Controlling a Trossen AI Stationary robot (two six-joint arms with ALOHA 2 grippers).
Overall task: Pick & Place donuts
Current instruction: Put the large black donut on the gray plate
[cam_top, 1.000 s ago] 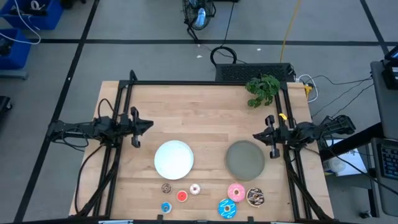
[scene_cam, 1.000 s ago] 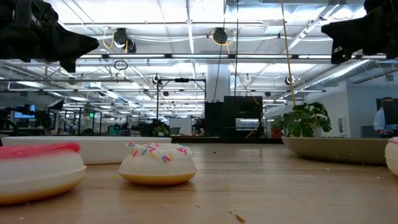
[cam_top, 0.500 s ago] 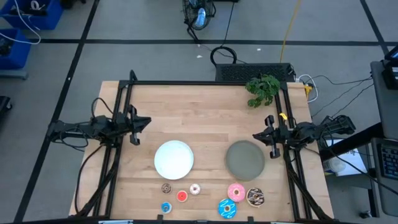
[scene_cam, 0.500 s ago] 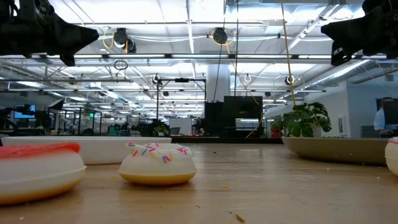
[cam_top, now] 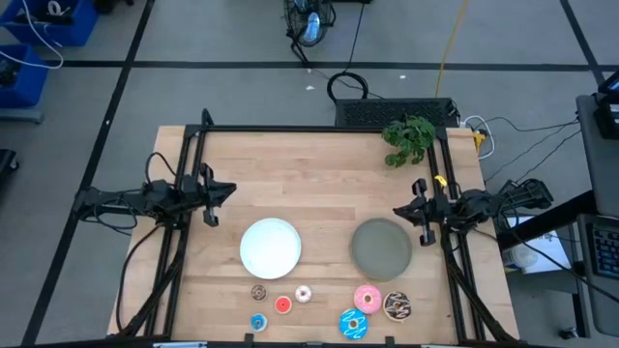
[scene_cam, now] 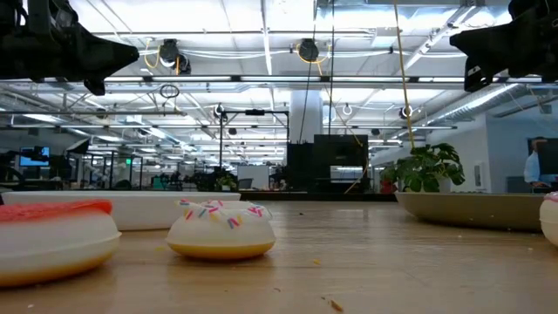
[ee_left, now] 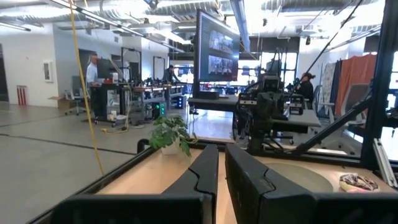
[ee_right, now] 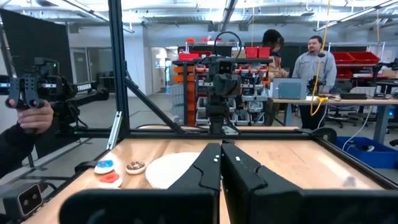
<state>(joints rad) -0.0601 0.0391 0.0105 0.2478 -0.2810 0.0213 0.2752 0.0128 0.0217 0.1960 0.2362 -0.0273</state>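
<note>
Fingers on both arms sit pinched near-together w/ nothing between them: left gripper [cam_top: 209, 193] hovers above the bench by its left edge, right gripper [cam_top: 422, 214] above the right edge, both well clear of the work. Donuts are all lined up along the bench's front edge: big ones toward the front-right corner, pink donut [cam_top: 367, 298], blue sprinkled donut [cam_top: 353, 324], chocolate donut [cam_top: 397, 307]; tiny ones nearer the middle, brown [cam_top: 258, 292], red [cam_top: 282, 304], white-pink [cam_top: 303, 294], blue [cam_top: 258, 322]. White plate [cam_top: 271, 246] sits just behind the tiny set, grey plate [cam_top: 381, 246] just behind the big set; neither holds anything yet, so the task looks unstarted. To do the first pick well, imo: spread the jaws before descending, come straight down, pinch across one side of a ring or across the whole body, and start w/ an outer donut, since pink, blue sprinkled and chocolate sit close together. Which plate takes which size I can't tell. Orientation: every donut lies flat, hole facing up; being round they have no long axis along the bench, so any approach angle should work.
</note>
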